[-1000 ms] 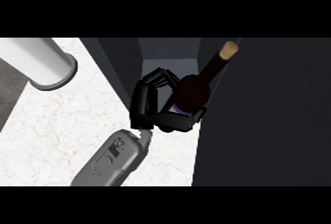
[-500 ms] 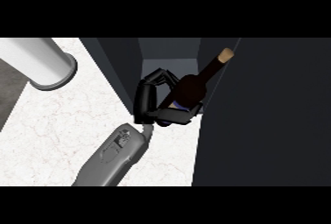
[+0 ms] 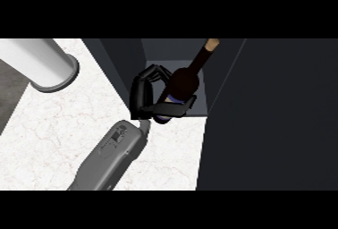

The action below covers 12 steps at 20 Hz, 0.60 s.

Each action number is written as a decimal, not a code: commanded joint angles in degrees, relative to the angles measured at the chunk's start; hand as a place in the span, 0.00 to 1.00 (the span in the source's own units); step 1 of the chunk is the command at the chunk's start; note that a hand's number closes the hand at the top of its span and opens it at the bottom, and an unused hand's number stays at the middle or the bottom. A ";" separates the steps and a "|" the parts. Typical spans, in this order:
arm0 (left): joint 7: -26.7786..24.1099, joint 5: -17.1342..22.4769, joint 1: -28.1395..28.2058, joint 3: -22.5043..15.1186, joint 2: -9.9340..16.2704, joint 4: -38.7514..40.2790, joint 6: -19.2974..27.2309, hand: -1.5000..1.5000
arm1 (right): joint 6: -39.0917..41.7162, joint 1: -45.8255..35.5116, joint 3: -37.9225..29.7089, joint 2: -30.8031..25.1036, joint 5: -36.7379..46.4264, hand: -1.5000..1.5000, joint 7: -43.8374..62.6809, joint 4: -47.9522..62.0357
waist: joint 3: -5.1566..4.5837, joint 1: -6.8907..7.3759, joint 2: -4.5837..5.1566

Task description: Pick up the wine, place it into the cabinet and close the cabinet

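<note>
You see one robot hand (image 3: 153, 96), curled around the one wine bottle (image 3: 188, 82), which tilts in the open cabinet (image 3: 264, 112) at the tabletop's (image 3: 73, 120) far edge. One grey cylinder (image 3: 40, 62) stands far left.

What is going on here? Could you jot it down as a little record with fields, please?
Setting: white marble counter beside a dark cabinet
Held thing: wine bottle, dark, with a tan top, leaning to the right
Holder: hand, black, its fingers curled round the bottle's lower body
Which hand: cannot tell
Bottle's place: at the cabinet's opening, between its dark walls
Other thing: grey cylinder at the upper left
Stage: bottle going into the cabinet; not yet released
</note>
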 commanded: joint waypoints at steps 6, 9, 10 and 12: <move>-2.24 1.78 -6.82 8.73 0.18 12.42 -10.02 1.00 | 0.02 1.62 -0.66 -0.48 -2.73 0.00 3.02 -7.00 | -0.01 -0.34 0.14; -3.71 4.00 -9.26 7.22 -0.27 16.72 -7.50 1.00 | -0.92 -2.09 -2.17 -0.18 -4.09 0.00 3.35 -5.36 | -0.02 -0.63 0.23; -3.48 6.90 -9.13 3.46 -0.27 16.02 -5.16 1.00 | -1.08 1.12 0.88 1.21 -1.81 0.00 2.50 -5.40 | -0.01 -0.83 0.17; -2.59 2.82 -14.90 11.28 -0.10 23.42 -9.63 1.00 | 0.10 -0.87 -1.79 0.09 -3.98 0.00 0.91 -2.64 | 0.00 -0.61 0.32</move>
